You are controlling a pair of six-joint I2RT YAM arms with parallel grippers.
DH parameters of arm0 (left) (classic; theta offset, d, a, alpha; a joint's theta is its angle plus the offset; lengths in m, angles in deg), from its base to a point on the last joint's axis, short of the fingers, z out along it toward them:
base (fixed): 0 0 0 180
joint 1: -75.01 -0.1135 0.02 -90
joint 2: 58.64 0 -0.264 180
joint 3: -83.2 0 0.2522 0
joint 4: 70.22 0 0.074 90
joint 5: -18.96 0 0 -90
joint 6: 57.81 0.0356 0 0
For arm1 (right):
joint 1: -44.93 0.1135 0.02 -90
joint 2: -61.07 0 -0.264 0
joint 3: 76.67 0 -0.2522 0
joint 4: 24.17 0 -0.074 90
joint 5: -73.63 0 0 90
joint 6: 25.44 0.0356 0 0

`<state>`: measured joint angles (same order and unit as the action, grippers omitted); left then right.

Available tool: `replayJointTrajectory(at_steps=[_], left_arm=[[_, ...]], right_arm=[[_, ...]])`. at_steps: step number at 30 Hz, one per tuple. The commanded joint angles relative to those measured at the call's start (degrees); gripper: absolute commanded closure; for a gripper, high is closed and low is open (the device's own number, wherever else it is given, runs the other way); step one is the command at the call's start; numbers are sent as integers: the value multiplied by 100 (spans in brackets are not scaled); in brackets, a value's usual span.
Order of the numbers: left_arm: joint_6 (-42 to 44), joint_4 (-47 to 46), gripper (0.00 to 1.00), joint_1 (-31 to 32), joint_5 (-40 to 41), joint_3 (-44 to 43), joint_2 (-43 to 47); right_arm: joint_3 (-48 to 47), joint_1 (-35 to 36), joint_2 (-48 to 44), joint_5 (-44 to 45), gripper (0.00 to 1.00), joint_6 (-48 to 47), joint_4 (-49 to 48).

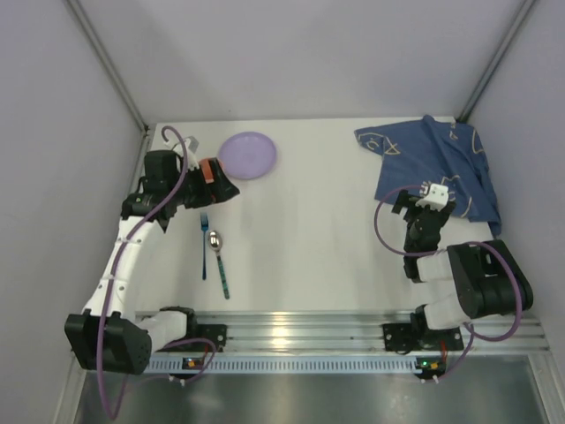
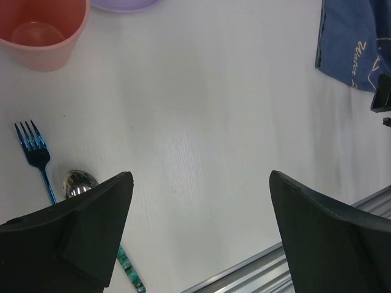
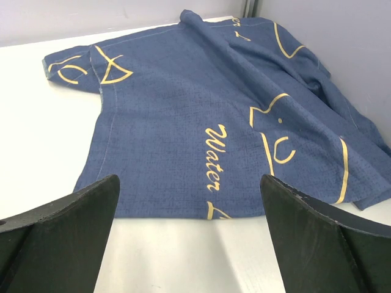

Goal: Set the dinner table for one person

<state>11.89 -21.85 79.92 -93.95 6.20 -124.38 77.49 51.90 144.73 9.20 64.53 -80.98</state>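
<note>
The white dinner table [image 1: 309, 221] carries a purple plate [image 1: 248, 155] at the back left. An orange cup [image 1: 208, 170] stands just left of the plate. A blue fork [image 1: 204, 243] and a spoon with a teal handle [image 1: 219, 262] lie side by side nearer the front. My left gripper [image 1: 222, 189] is open and empty, hovering by the cup and above the fork's tines. In the left wrist view the cup [image 2: 40, 30], fork [image 2: 35, 152] and spoon [image 2: 78, 183] lie left of the left gripper [image 2: 200, 180]. My right gripper [image 1: 417, 198] is open and empty at the near edge of a blue fish-print cloth [image 1: 437, 163].
The cloth [image 3: 201, 116] lies crumpled at the back right against the wall, filling the right wrist view ahead of the right gripper [image 3: 189, 183]. A metal rail [image 1: 291, 327] runs along the table's front edge. Grey walls stand on both sides and behind.
</note>
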Motion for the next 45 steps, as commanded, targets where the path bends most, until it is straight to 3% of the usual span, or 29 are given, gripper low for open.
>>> replayJointTrajectory(at_steps=[1,11,32,33,35,37,40,42,43,45], left_arm=[[-168,55,1,1,156,-171,140],[-466,915,1,1,1676,-451,500],[-783,1602,1,1,2204,-1876,632],[-783,1593,1,1,2239,-1885,606],[-809,1619,1,1,2430,-1946,553],[-836,1576,1,1,2450,-2016,527],[-862,1374,1,1,2476,-1912,666],[-941,1066,1,1,2502,-1763,781],[-1080,1004,1,1,2572,-1535,903],[-1737,908,1,-7,3010,-1253,1036]], right_arm=[[-40,-11,1,-95,0,-41,-151],[-32,-11,1,-86,0,-41,-150],[-41,7,-68,18,0,-93,-176],[-136,50,-217,-77,0,-93,75],[-565,208,-849,79,0,-312,1469],[-1759,366,-1262,89,0,-96,3388],[-3472,385,-1405,-401,0,467,4962],[-4359,376,-1353,-414,0,1519,5315],[-4521,315,-1204,-98,0,2916,5690],[-4829,18,-940,-810,0,3404,5896]])
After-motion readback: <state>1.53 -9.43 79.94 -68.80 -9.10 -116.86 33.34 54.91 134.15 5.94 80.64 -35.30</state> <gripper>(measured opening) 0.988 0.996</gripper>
